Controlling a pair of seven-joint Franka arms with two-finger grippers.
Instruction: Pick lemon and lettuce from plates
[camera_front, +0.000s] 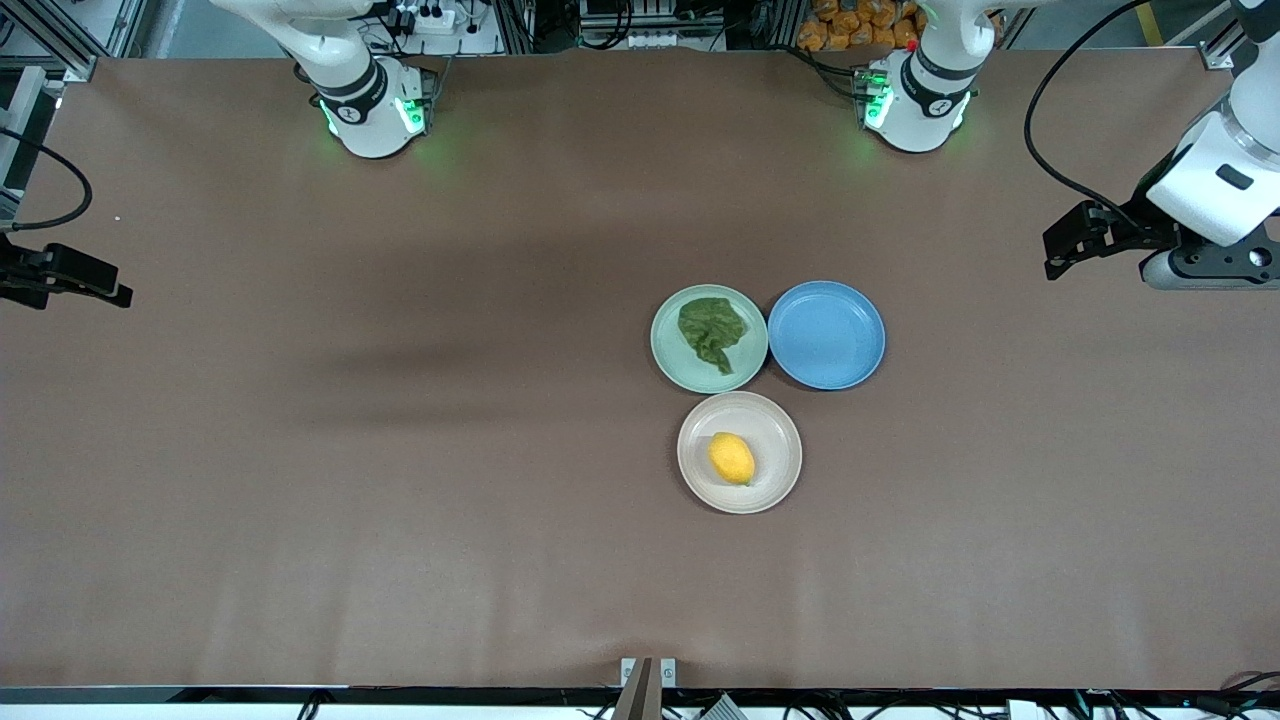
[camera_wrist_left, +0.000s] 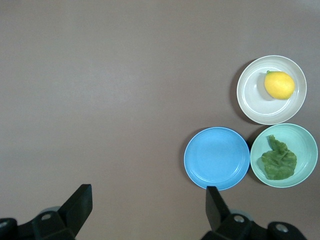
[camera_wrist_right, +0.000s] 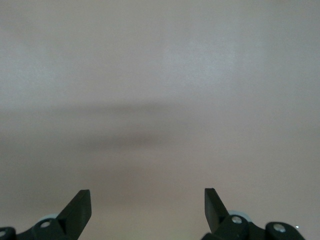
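The yellow lemon (camera_front: 732, 458) lies on the cream-beige plate (camera_front: 775, 440), the plate nearest the front camera. The dark green lettuce (camera_front: 711, 333) lies on the pale mint plate (camera_front: 668, 352), just farther from the camera. My left gripper (camera_front: 1052, 255) is open and empty, held up over bare table at the left arm's end, well apart from the plates. Its wrist view shows the lemon (camera_wrist_left: 279, 84), lettuce (camera_wrist_left: 278, 160), cream plate (camera_wrist_left: 255, 102) and mint plate (camera_wrist_left: 306, 145) ahead of the open gripper (camera_wrist_left: 149, 200). My right gripper (camera_front: 120, 285) is open and empty over the right arm's end; its wrist view shows the gripper (camera_wrist_right: 147, 202) over bare table.
An empty blue plate (camera_front: 826, 334) touches the mint plate on the side toward the left arm's end; it also shows in the left wrist view (camera_wrist_left: 216, 158). The three plates sit close together. The brown table (camera_front: 400, 450) spreads wide around them.
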